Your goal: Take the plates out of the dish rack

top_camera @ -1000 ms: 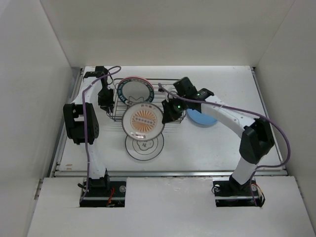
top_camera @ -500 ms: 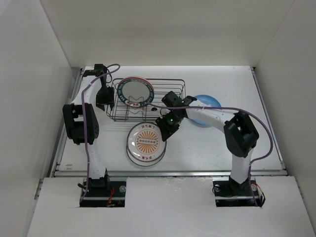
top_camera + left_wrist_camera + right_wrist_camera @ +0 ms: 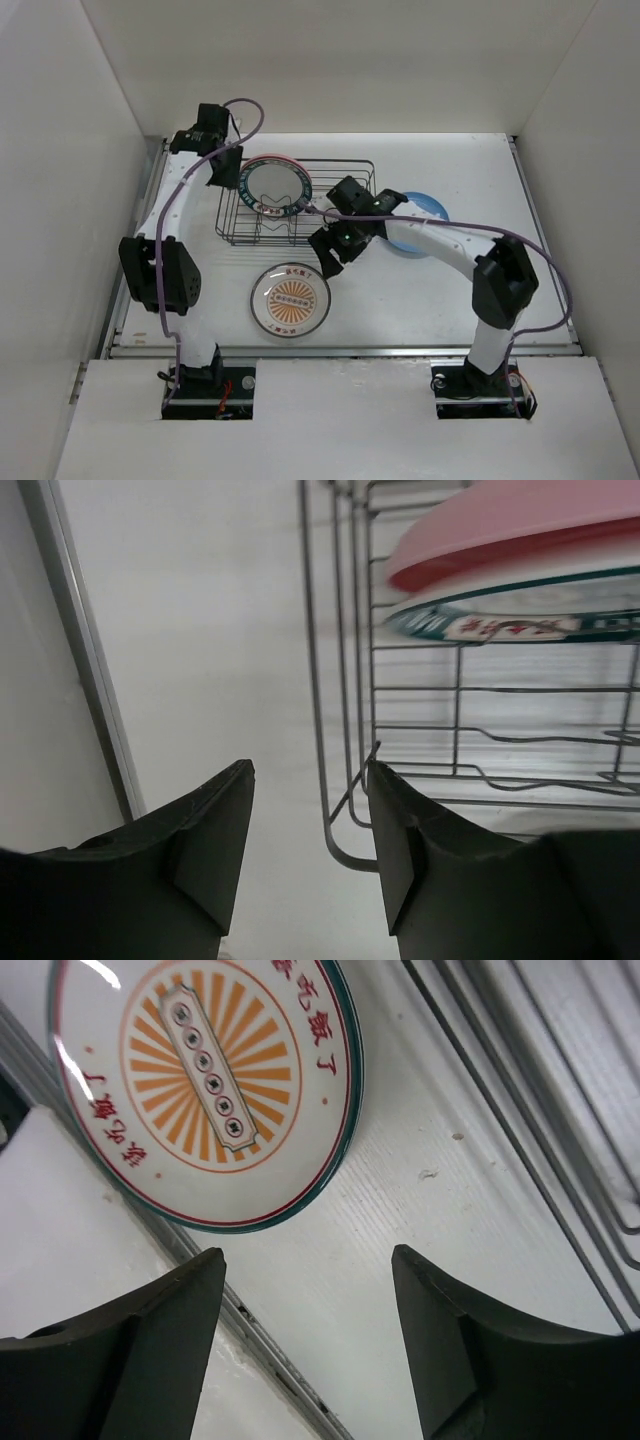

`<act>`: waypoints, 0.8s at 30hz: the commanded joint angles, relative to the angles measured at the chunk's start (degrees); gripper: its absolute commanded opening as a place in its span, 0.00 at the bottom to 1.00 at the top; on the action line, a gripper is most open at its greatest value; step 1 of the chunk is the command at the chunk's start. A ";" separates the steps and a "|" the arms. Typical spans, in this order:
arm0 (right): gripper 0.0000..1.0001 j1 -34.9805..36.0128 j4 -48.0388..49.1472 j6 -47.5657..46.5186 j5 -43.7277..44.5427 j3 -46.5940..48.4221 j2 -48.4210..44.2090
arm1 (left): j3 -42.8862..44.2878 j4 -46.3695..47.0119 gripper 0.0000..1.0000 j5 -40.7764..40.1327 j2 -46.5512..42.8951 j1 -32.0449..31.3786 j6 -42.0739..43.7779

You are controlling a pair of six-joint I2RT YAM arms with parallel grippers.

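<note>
Only the overhead view is showing the blue plate lying on the table beside the right arm. The right gripper is hanging spread and empty just beside the flat-lying sunburst plate — the left gripper, jaws parted around nothing, is hovering at a corner of the dish rack, where the pink plate and teal-rimmed plate are leaning inside.

It looked like a robotics lab test cell: a white tabletop boxed in by plain white panels, with a left arm and a right arm bolted at its near edge, purple cables trailing along them.
</note>
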 commanded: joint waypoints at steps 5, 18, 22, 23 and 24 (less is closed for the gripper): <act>0.74 -1.24 5.71 2.34 2.79 4.49 -8.86 | 2.37 9.76 0.45 2.38 -1.87 -7.05 13.51; 0.74 -3.80 5.19 3.39 0.77 3.96 -9.38 | 9.14 10.20 0.37 3.70 8.16 -7.67 12.99; 0.74 -3.80 5.19 3.39 0.24 3.44 -8.86 | 9.14 10.20 0.36 3.70 9.21 -7.67 12.99; 0.74 -3.80 5.19 3.39 0.24 3.44 -8.86 | 9.14 10.20 0.28 3.70 9.22 -7.67 12.99; 0.74 -3.80 5.19 3.39 0.24 3.44 -8.86 | 9.14 10.72 0.22 3.70 9.22 -7.67 12.99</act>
